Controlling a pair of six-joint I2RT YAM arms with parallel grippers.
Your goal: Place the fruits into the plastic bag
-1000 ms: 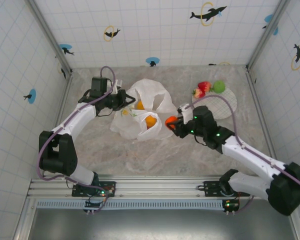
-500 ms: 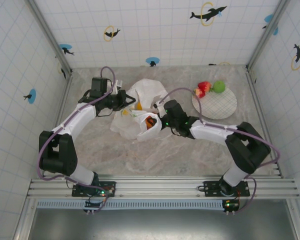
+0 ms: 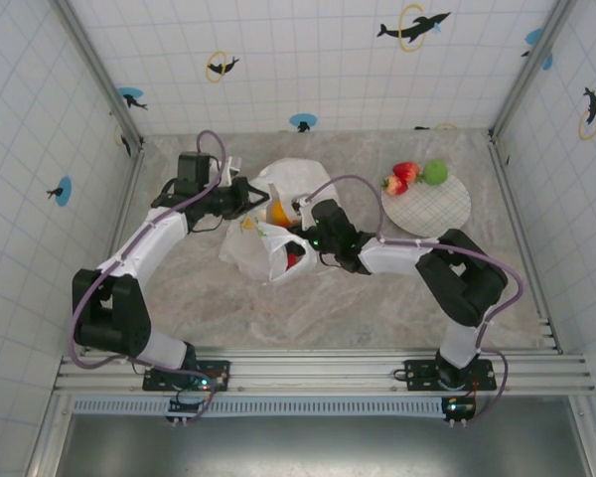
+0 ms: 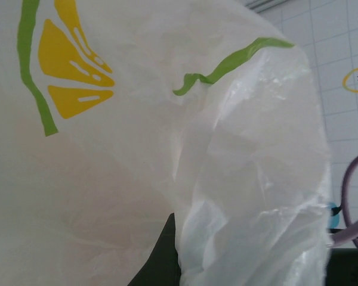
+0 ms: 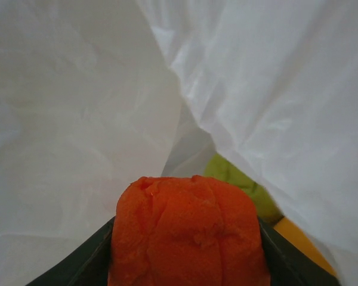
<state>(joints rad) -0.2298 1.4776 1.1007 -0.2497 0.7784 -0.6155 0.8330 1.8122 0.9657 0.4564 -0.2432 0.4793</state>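
1. Since half a second ago, the right gripper [image 3: 296,253] has pushed further left, from the bag's edge into its mouth; the left arm has hardly shifted.
2. We find the right gripper's jaws clamped on a red-orange fruit [image 5: 188,232], one finger on each side.
3. That fruit sits inside the plastic bag [image 3: 253,248], above a green fruit [image 5: 235,179] and an orange fruit [image 5: 298,235] already lying there.
4. We see the left gripper [image 3: 244,195] at the bag's far rim. Film covers its jaws, so we cannot tell whether they grip.
5. In our judgement, release should come low and clear of the film, so nothing rolls out.
6. A strawberry [image 3: 405,172] and a green apple [image 3: 435,172] remain by the plate [image 3: 442,214], well apart from the bag.
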